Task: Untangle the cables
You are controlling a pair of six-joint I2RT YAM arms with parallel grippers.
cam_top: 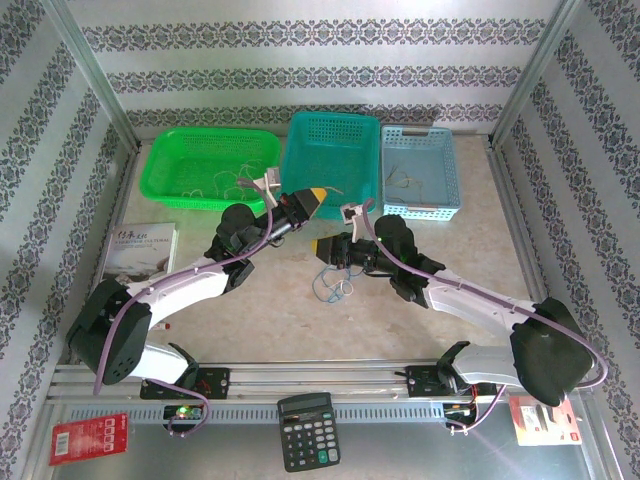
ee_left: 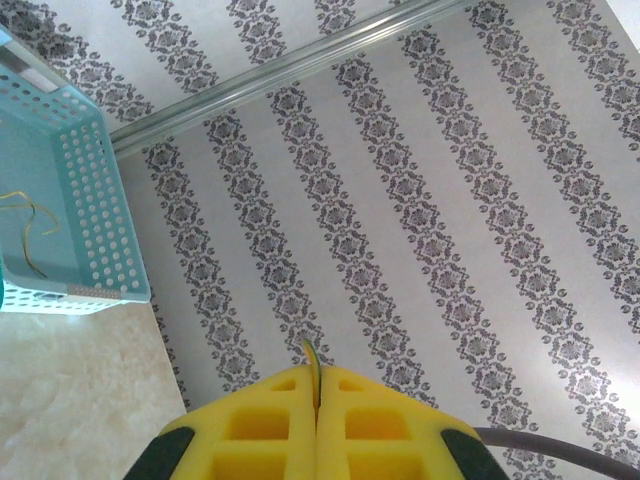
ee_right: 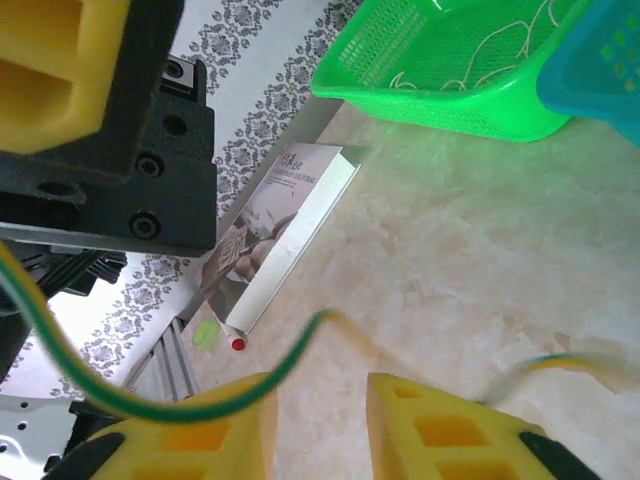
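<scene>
Yellow pads of the left gripper are pressed flat together. A thin green-yellow strand pokes out of the seam at their tips, so that one wire is pinched. The right gripper stands partly apart, with a clear gap between its fingers. What is probably the same strand drapes across the front of one finger and runs on across the gap toward the other, resting there rather than clamped. A second, blurred wire trails off beside the other finger.

From above, the cables lie as a small blue and pale tangle on the table. They are just beside the right fingertips, on their near side, and farther from the left fingertips. The strand's long axis seems to run from the right fingers up toward the left pair, crossing the right gap rather than lying along it. The right arm is nearer the knot. Drawing the two sets of fingertips apart along that line looks like the way to free the strand.
</scene>
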